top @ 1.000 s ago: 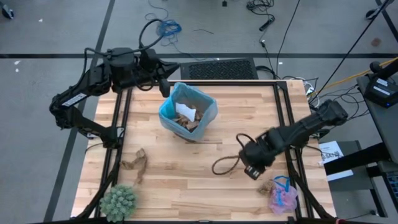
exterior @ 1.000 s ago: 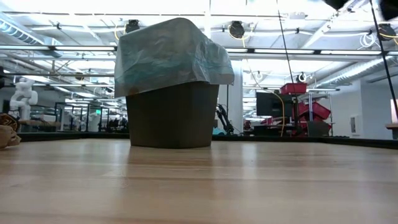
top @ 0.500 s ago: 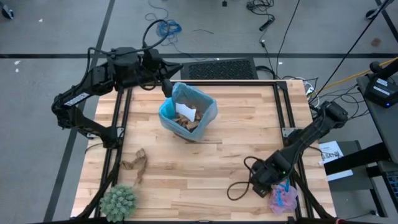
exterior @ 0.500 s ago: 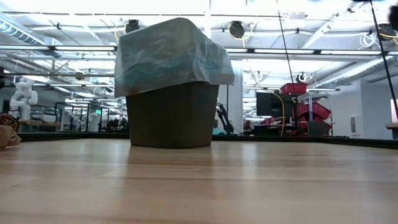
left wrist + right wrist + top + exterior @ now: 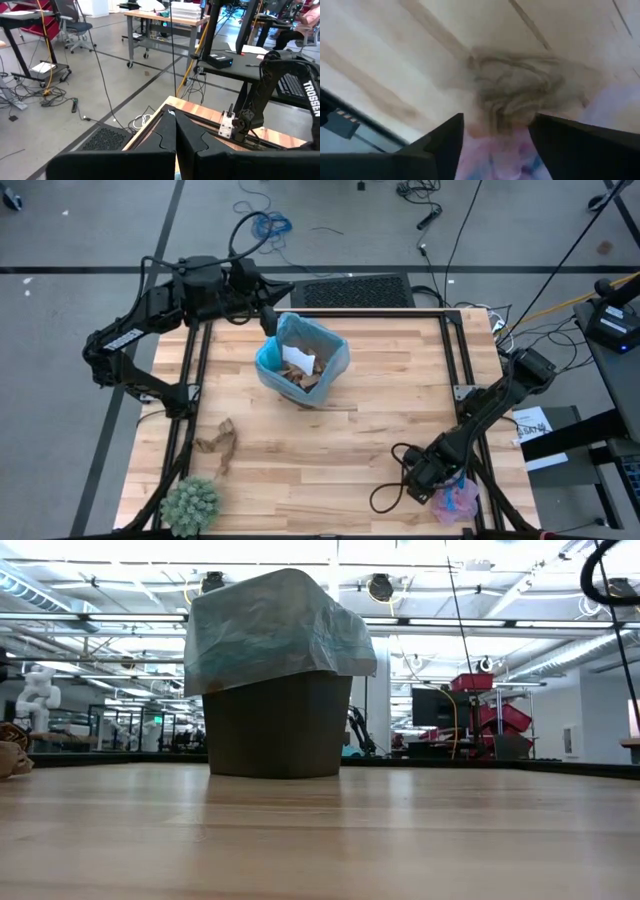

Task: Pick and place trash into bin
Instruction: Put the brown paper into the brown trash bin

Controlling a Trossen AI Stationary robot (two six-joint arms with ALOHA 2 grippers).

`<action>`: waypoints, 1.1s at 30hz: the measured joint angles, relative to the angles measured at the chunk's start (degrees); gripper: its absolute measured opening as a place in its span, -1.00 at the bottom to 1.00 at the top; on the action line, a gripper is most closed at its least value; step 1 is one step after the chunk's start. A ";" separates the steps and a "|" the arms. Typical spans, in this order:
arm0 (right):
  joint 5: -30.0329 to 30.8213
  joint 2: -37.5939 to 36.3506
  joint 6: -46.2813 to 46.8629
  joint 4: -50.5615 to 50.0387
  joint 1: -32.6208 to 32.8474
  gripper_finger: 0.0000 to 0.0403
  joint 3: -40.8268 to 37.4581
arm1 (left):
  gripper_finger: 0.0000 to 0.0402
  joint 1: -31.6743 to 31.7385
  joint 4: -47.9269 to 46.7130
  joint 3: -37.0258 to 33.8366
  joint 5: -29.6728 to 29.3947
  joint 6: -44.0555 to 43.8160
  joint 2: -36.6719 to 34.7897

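The bin (image 5: 300,360), a dark wastebasket with a light-blue liner, stands at the table's far middle with scraps inside; the low view shows the bin (image 5: 272,680) from the side. My right gripper (image 5: 432,485) hangs open near the table's near right corner, pointing steeply down. In its wrist view the right gripper (image 5: 495,120) has a brown paper wad (image 5: 515,95) past its fingertips, lying against the pink mesh puff (image 5: 490,155). The puff (image 5: 458,500) lies on the table. My left gripper (image 5: 268,323) waits shut above the bin's far left rim, its fingers together (image 5: 175,125).
Another brown paper wad (image 5: 218,445) lies at the near left, seen also at the low view's left edge (image 5: 12,755). A round green spiky plant (image 5: 190,505) sits in the near left corner. Black frame rails (image 5: 470,380) run along the table's sides.
My right gripper has gone down and toward the table's near right corner, from the middle right of the table to just over the brown wad and the pink puff. Its cable loop has trailed along behind it.
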 joint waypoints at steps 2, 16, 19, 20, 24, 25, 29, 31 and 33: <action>3.16 0.03 -0.13 1.68 0.02 -0.10 -2.04 | -1.00 0.00 0.02 0.00 0.00 0.02 0.00; 22.22 -2.02 -16.96 2.42 -8.70 -0.92 -0.65 | -1.00 0.00 0.33 -0.02 -0.04 -0.09 -0.02; 27.88 -3.24 -22.79 2.94 -13.60 -0.91 1.06 | -1.00 -0.04 1.17 -0.02 -0.04 -0.56 -0.02; 29.66 -3.45 -24.69 3.25 -15.40 -0.91 1.33 | -1.00 -0.04 1.62 -0.02 -0.04 -1.27 -0.02; 31.75 -3.69 -32.12 8.93 -24.08 -0.91 1.41 | -1.00 -0.04 1.94 -0.02 -0.11 -1.98 -0.02; 31.68 -3.59 -33.87 11.26 -26.43 -0.91 1.41 | -1.00 -0.06 1.88 -0.02 -0.11 -2.02 -0.02; 26.40 -3.39 -36.71 23.68 -34.59 -0.90 1.41 | -1.00 -0.04 1.88 -0.02 -0.11 -2.86 -0.02; 23.02 -3.39 -36.09 29.73 -37.69 -0.86 1.41 | -1.00 -0.04 1.84 -0.02 -0.11 -2.96 -0.02; 20.58 -3.37 -35.84 34.54 -39.92 -0.78 1.47 | -1.00 -0.07 1.77 -0.02 -0.11 -2.97 -0.02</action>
